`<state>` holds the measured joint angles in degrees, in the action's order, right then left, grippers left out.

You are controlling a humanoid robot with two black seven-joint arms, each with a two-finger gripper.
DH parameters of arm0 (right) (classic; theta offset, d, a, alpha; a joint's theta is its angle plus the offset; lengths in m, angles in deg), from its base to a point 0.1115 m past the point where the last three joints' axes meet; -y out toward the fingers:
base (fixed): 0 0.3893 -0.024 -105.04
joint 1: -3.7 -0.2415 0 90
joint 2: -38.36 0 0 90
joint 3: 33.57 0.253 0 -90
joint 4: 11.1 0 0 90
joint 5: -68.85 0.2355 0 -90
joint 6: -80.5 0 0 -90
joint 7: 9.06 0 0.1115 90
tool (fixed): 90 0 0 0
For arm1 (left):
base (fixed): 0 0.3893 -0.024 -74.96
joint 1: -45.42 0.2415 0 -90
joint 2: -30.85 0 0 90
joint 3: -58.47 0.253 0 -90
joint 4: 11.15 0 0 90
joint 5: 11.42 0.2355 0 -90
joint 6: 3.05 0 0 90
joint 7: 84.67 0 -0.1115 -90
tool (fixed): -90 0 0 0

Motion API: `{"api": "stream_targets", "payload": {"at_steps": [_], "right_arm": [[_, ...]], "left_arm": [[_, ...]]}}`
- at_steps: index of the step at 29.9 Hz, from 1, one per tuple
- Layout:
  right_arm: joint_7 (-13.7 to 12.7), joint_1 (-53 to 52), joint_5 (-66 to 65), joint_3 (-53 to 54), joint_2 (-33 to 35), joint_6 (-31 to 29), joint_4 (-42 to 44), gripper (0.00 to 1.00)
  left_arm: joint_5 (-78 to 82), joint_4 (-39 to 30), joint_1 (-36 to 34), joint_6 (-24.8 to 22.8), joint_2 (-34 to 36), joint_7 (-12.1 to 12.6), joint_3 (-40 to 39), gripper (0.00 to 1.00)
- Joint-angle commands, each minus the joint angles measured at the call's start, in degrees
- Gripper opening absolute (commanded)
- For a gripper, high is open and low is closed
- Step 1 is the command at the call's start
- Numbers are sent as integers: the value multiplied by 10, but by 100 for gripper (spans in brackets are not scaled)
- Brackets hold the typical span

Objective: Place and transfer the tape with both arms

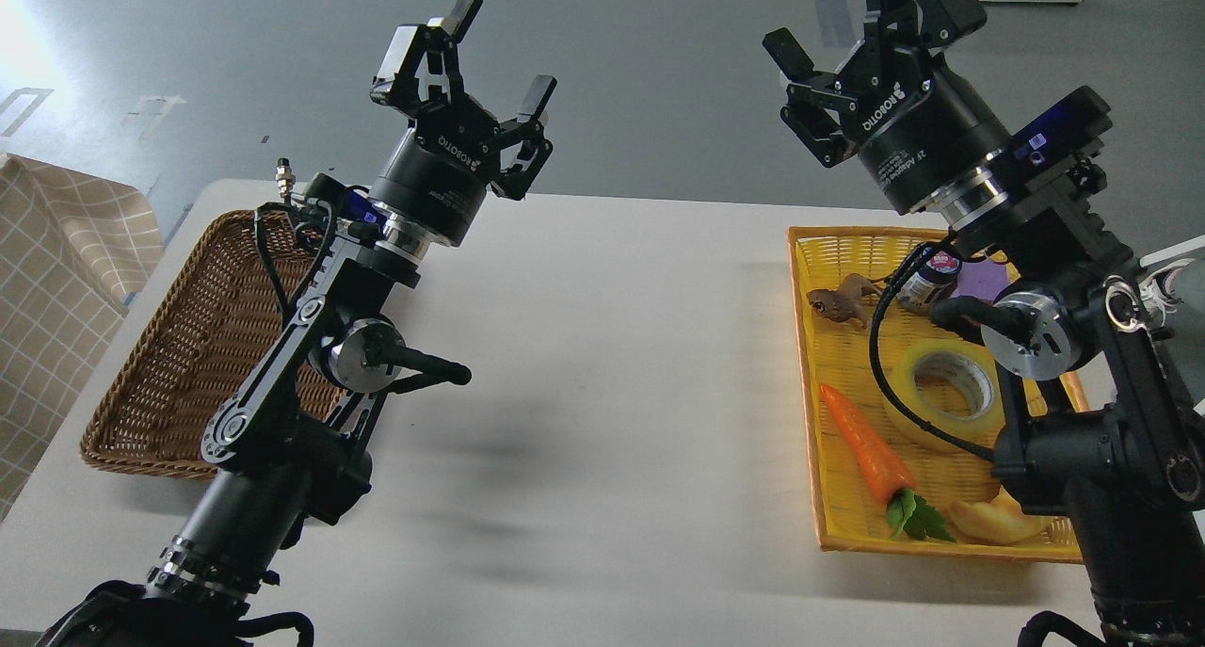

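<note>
The tape (pixel 944 380), a yellow translucent roll with a grey-white core, lies flat in the yellow basket (pixel 811 383) at the right, partly crossed by my right arm's black cable. My right gripper (pixel 838 21) is open and empty, raised high above the table's far edge, well above and behind the tape; its upper finger runs off the top edge. My left gripper (pixel 504 54) is open and empty, raised above the far left part of the table, far from the tape.
A brown wicker basket (pixel 179 346) stands at the left, behind my left arm. The yellow basket also holds a carrot (pixel 866 444), a pale croissant (pixel 988 523), a brown toy animal (pixel 841 303) and a small jar (pixel 927 280). A checked cloth (pixel 56 280) hangs at far left.
</note>
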<state>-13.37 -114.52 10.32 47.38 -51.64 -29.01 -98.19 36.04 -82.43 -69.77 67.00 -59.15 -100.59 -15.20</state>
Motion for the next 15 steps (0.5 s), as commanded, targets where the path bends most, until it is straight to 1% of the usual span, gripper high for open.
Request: {"api": "stream_targets", "payload": {"at_steps": [1, 15], "right_arm": [[0, 0, 0, 0, 0, 0, 0, 100], [0, 0, 0, 0, 0, 0, 2, 100]], "left_arm": [[0, 0, 1, 0, 0, -1, -1, 98], [-1, 0, -3, 0, 0, -1, -1, 98]]}}
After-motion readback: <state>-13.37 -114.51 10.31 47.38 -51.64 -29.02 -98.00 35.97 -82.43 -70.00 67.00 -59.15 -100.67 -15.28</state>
